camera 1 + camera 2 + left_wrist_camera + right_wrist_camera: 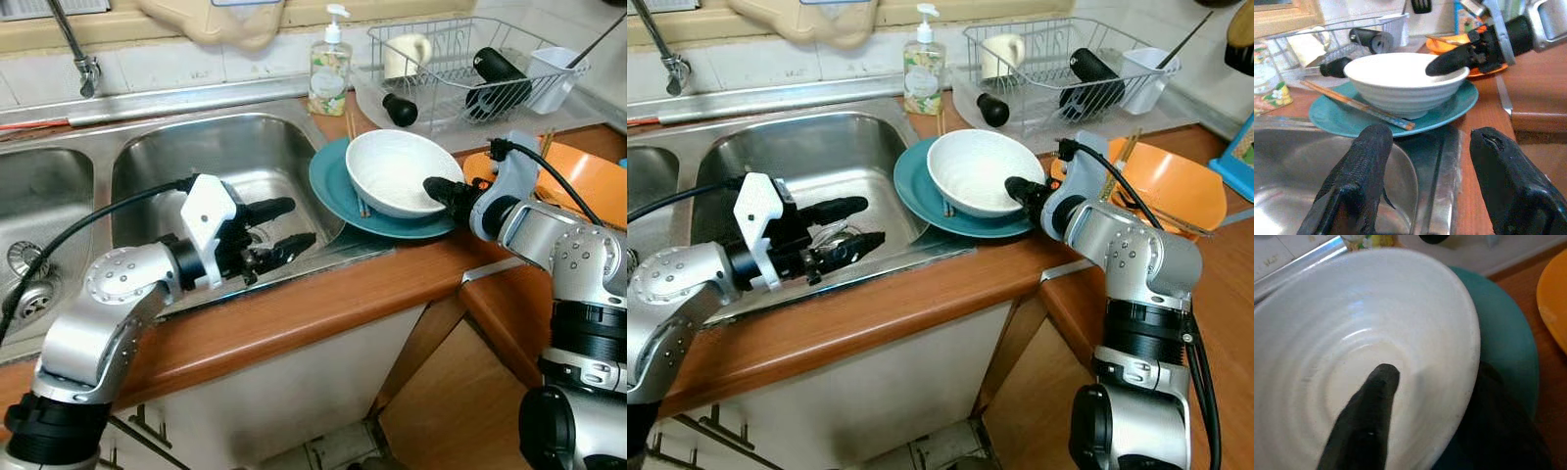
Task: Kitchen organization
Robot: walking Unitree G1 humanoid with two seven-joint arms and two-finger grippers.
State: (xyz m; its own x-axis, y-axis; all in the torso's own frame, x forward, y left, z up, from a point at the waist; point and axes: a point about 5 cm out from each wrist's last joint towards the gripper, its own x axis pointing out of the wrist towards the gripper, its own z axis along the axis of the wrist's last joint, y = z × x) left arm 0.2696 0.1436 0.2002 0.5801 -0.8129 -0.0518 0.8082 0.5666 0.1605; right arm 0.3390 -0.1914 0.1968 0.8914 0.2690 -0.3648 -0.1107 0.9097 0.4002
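Right of centre in the head view, the right gripper (436, 188) straddles the near rim of the white bowl (397, 171), one finger (1364, 423) inside and the other under the outer wall, and the bowl sits tilted on the teal plate (338, 191) with chopsticks (1359, 105) beside it. Lower left, the left gripper (284, 227) hovers over the right sink basin (162, 166), fingers spread apart and holding nothing. Behind, at the upper right, stands the wire dish rack (460, 64) and an orange bowl (1176, 181).
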